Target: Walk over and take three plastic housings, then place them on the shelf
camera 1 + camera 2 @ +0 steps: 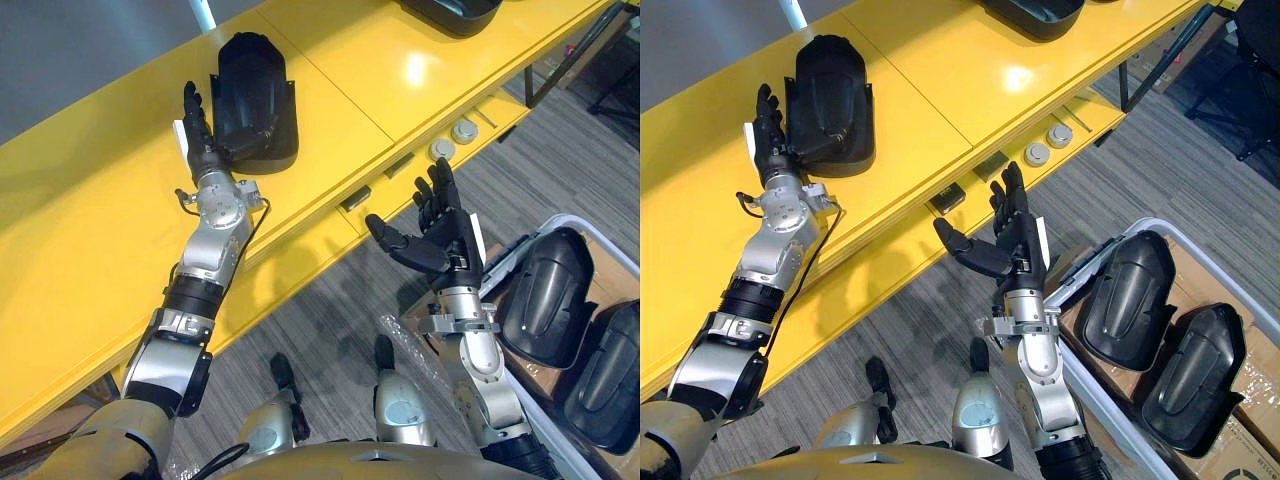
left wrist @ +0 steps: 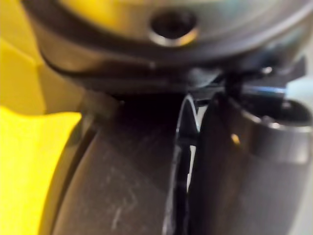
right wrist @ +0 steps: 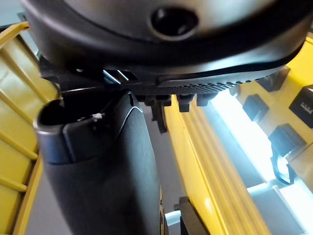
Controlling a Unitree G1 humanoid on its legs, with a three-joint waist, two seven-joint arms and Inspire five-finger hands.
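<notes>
Shelf (image 1: 100, 220) first, yellow and long, slanting across both eye views with a lower ledge along its front. To the right, down on the floor, a pale bin (image 1: 1220, 270) with a binned pair (image 1: 1130, 300) of black housings lying side by side. On the shelf top, a near housing (image 1: 255, 90) lying flat, well inside the edge, and a far housing (image 1: 450, 12) at the other end, cut off by the frame. Left hand (image 1: 200, 135) laid along the near housing's side, fingers straight and touching it, not closed round it; thumb hard to tell from the black shell. Right hand (image 1: 440, 235) apart over the floor, short of the ledge, palm inward, fingers spread, empty. Reads as the placing step at its close for this piece: resting on the shelf, no grip on it. Next, on that reading: draw the left hand clear without nudging the near housing, then turn to the bin for another.
</notes>
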